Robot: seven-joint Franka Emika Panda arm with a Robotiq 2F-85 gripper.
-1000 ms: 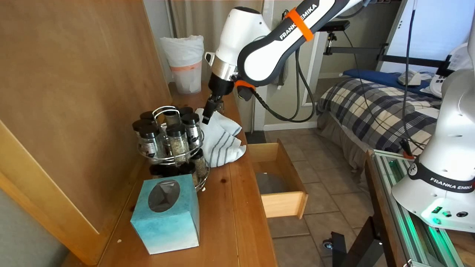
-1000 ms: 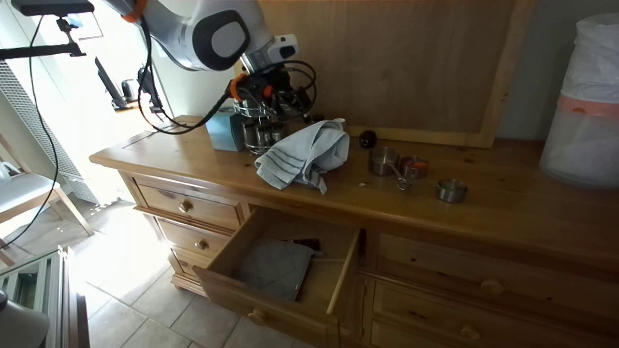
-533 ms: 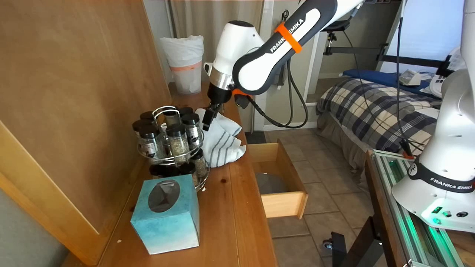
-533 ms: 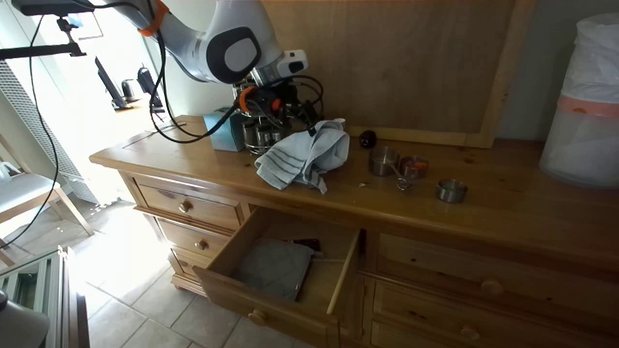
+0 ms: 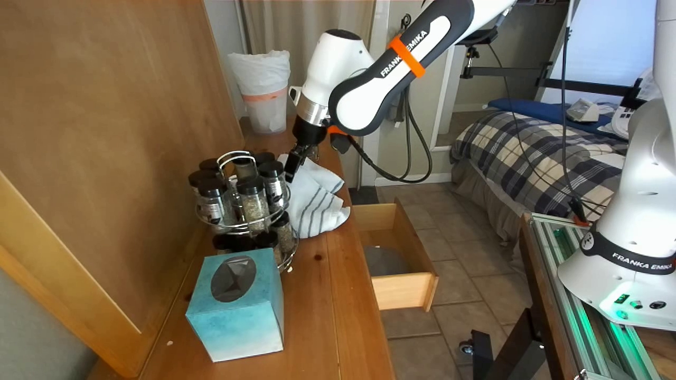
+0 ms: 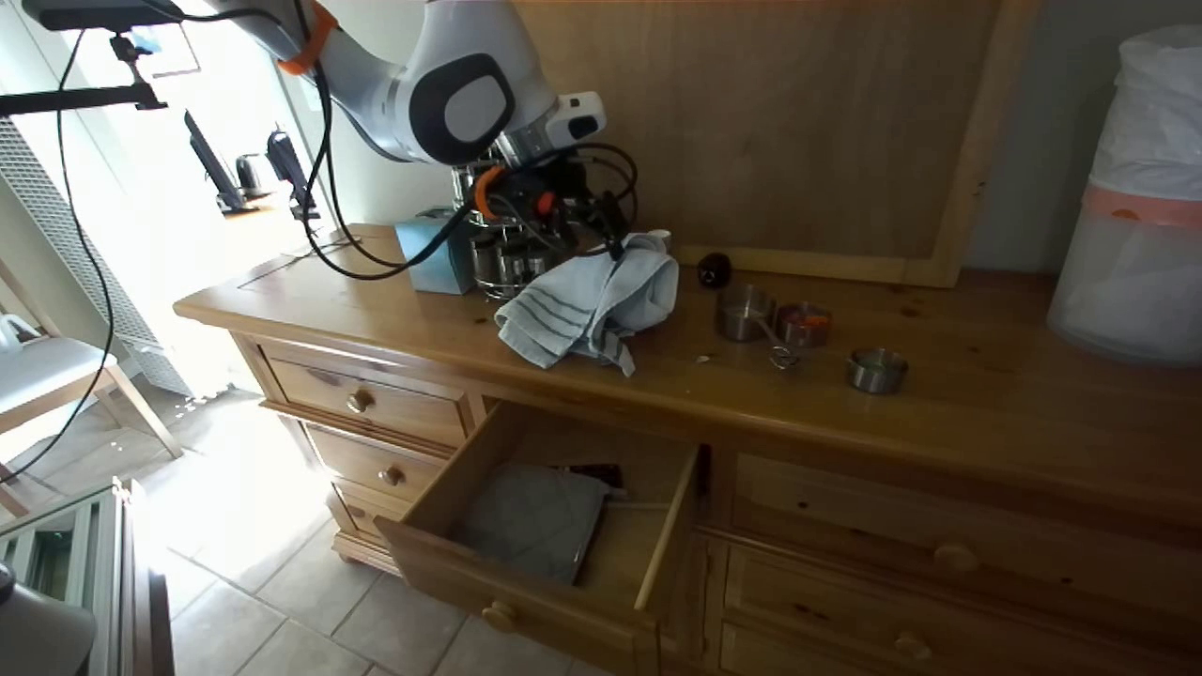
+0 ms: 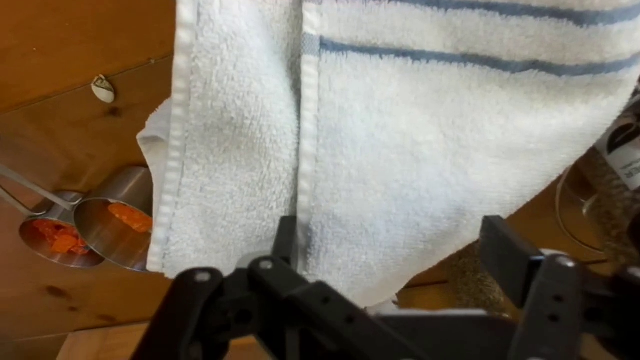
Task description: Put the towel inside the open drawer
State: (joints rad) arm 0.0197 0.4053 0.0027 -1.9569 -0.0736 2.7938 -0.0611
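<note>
Expect soft, light, limp handling, and pinch the towel (image 7: 390,140) deep near its six-o'clock edge in the wrist view, using the spread, empty claw (image 7: 389,231).

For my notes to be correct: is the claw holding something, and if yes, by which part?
Nothing is held: the claw is open at the towel, without gripping any part of it.

Pincer (image 6: 608,246) over towel (image 6: 592,296), open drawer (image 6: 631,546) below
</note>
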